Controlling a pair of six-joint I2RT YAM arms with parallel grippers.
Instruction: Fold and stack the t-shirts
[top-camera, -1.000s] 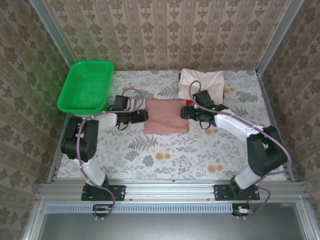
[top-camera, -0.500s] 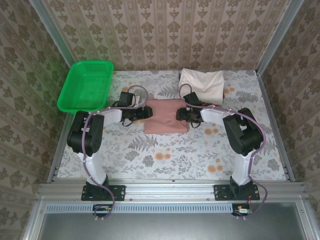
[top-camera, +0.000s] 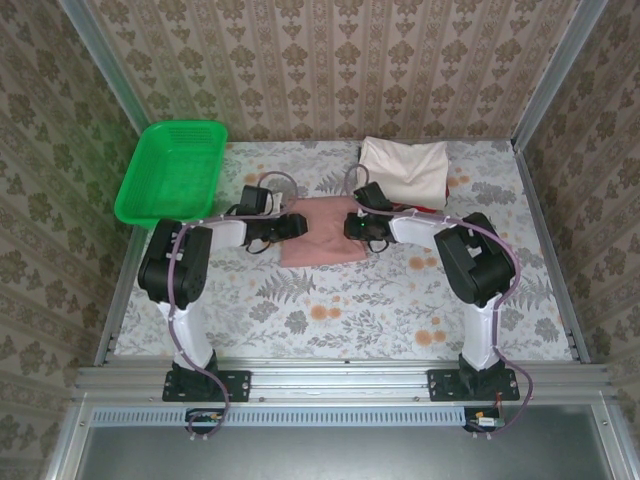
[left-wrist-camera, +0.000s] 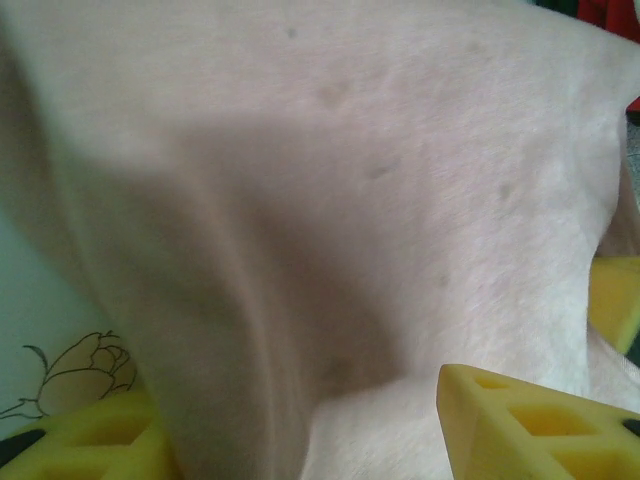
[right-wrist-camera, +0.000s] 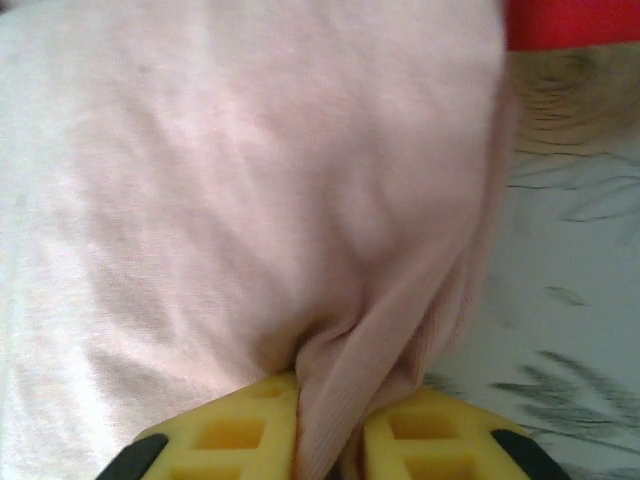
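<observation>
The dusty-pink t-shirt (top-camera: 320, 238) lies folded mid-table between both grippers. My right gripper (top-camera: 357, 228) is at its right edge. In the right wrist view that gripper (right-wrist-camera: 335, 400) is shut, a ridge of pink cloth (right-wrist-camera: 250, 180) pinched between its yellow fingers (right-wrist-camera: 230, 435). At the shirt's left edge is my left gripper (top-camera: 293, 225). In the left wrist view its (left-wrist-camera: 300, 420) jaws stand well apart, with bunched pink cloth (left-wrist-camera: 330, 200) between the yellow fingers (left-wrist-camera: 530, 420). A folded cream t-shirt (top-camera: 405, 168) lies at the back right, and a red one (right-wrist-camera: 570, 20) peeks out beside it.
A green mesh basket (top-camera: 170, 172) stands at the back left corner. The floral tablecloth (top-camera: 330, 310) lies bare in front of the shirt. Metal frame posts and papered walls close in the table on three sides.
Both grippers have pushed inward onto the pink shirt's side edges, and it has slid a little left. The right jaws have closed on a fold. The left jaws have narrowed around the cloth.
</observation>
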